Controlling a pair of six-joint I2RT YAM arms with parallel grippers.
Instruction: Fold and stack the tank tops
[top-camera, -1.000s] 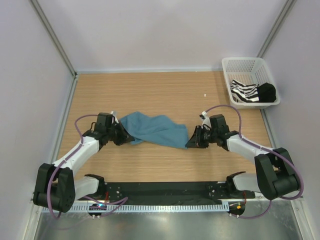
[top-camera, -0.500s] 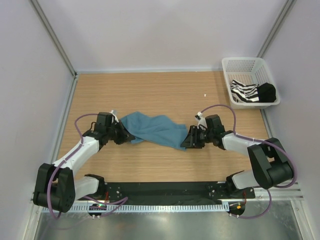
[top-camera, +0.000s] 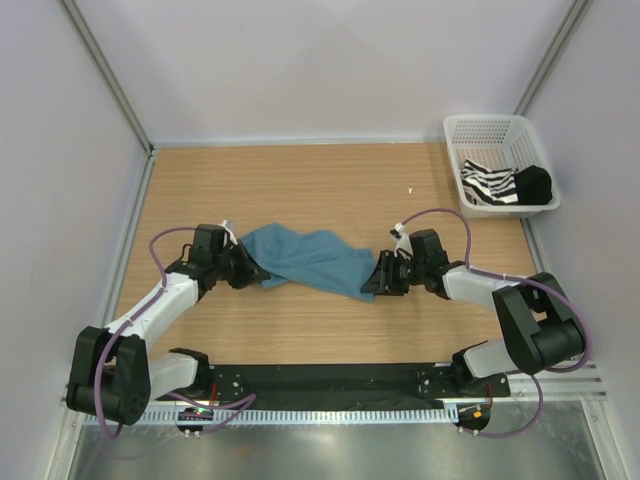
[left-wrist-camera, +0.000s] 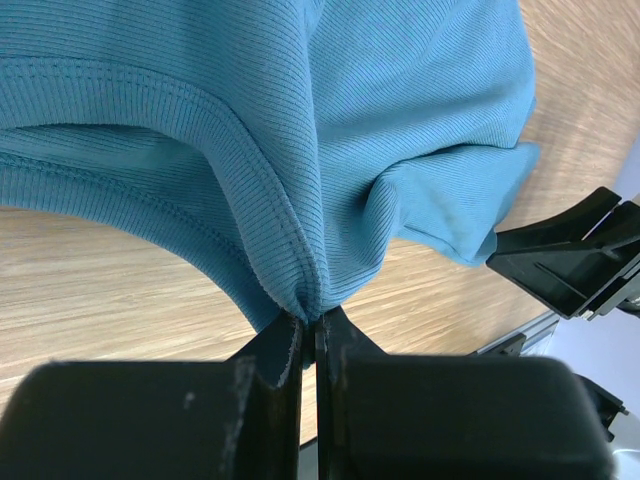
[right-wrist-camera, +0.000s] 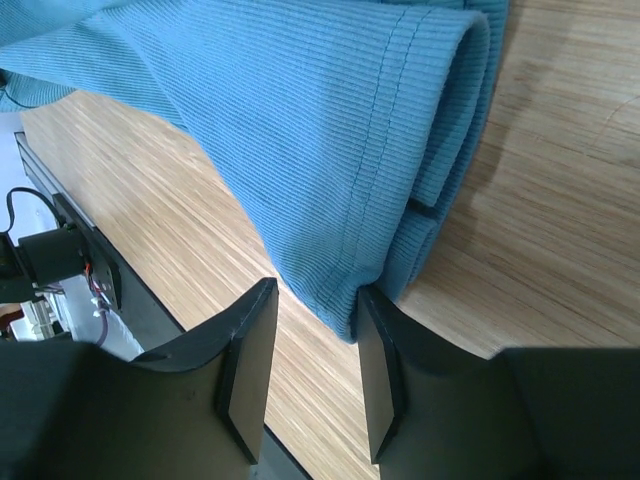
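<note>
Two arms lay low over the wooden table (top-camera: 300, 180), one at each end of the teal-blue tank top (top-camera: 305, 255), which sat crumpled near the middle of the table, a little toward the near edge.

At the left end, the left gripper (top-camera: 260, 277) met the cloth's edge. In the left wrist view its fingers (left-wrist-camera: 275, 345) were pressed together with only a thin line between them. They pinched a gathered bunch of ribbed teal fabric, including a stitched hem that curved down into the grip. From the pinch the cloth rose and fanned out across the wood.

The top ran from there toward the right in soft folds, its far side bunched higher and its near right corner tapering to a point.

At that right end stood the right gripper (top-camera: 371, 286). In the right wrist view its fingers (right-wrist-camera: 250, 360) were spread apart. The folded, stitched edge of the teal fabric hung down just into the gap at their tips, and neither finger was clamped on it. Whether the cloth touched either finger could not be told.

Well apart, at the far right corner of the table, a white mesh basket (top-camera: 480, 125) held the striped tank top (top-camera: 487, 185), black and white and crumpled. A black item (top-camera: 534, 184) lay just beside it, on its right; what that item was could not be told.
</note>
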